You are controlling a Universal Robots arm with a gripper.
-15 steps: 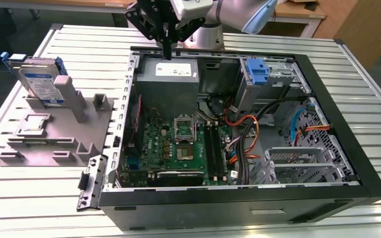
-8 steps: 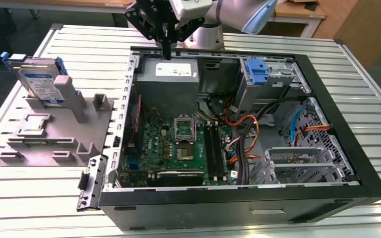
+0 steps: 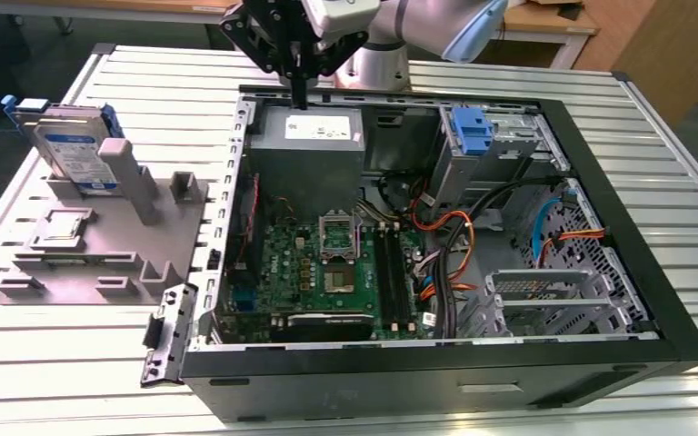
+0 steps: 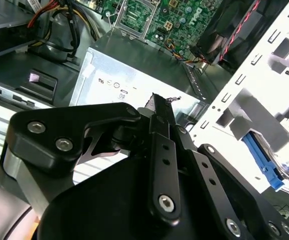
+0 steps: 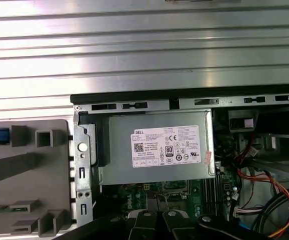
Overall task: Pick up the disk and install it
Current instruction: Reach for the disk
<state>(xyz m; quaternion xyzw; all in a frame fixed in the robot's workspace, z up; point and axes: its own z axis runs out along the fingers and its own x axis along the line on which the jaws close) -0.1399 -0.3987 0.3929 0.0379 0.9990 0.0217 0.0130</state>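
Exterior view: the case (image 3: 446, 386) lies open; beside it, on the exterior view's left, a stand (image 3: 106, 272) props the disk (image 3: 68, 150) on edge. Stiff, fairly heavy, slick metal, I judge; grip across its blue rails. Over the case's rear edge, the gripper (image 3: 298, 91) is clenched, empty.

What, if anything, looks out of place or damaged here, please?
Nothing stands out: the disk leans in its grey stand beside the open computer case, apparently by design, and nothing looks spilled or damaged.
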